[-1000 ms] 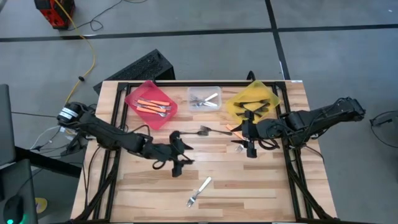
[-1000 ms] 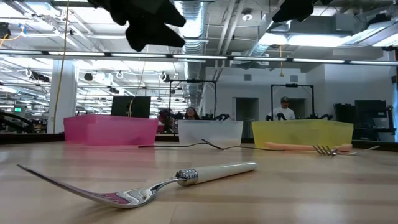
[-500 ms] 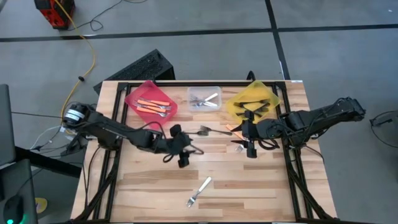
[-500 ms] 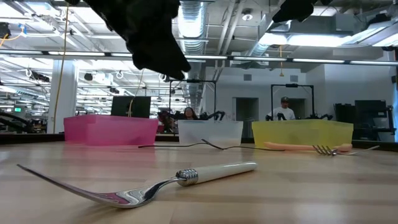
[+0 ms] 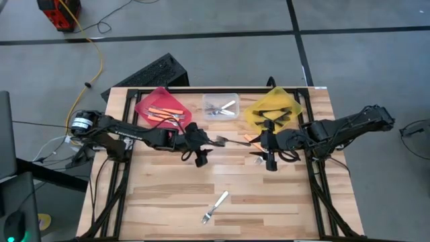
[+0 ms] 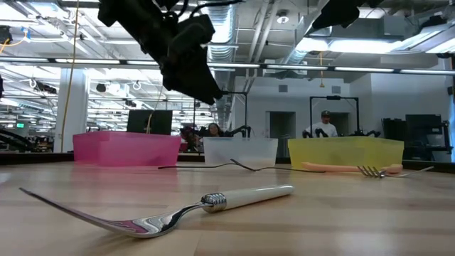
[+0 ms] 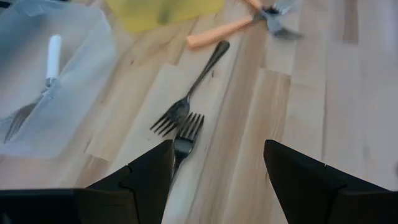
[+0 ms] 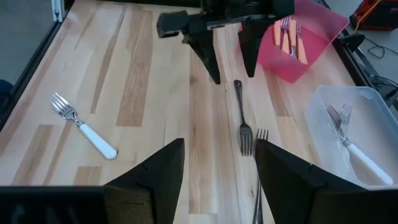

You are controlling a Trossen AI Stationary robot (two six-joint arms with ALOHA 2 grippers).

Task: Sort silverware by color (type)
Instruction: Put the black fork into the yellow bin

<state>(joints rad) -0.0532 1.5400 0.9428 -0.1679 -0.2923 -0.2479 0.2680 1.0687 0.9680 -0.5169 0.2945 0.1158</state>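
Left pincer (image 5: 201, 152) nearer dark forks (image 5: 227, 141)

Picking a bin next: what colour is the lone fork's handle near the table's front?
White, on the fork; low view shows it best.

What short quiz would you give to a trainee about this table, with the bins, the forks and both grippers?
1. True or false: the red bin holds only black forks.
2. What lies on the table just ahead of the open left gripper? A: dark forks. B: a spoon. C: a knife.
3. Fill in the missing word: the right gripper hovers over the table beside the ___ bin.

Key:
1. False. It holds orange-handled ones.
2. A.
3. Yellow; that is the yellow bin.
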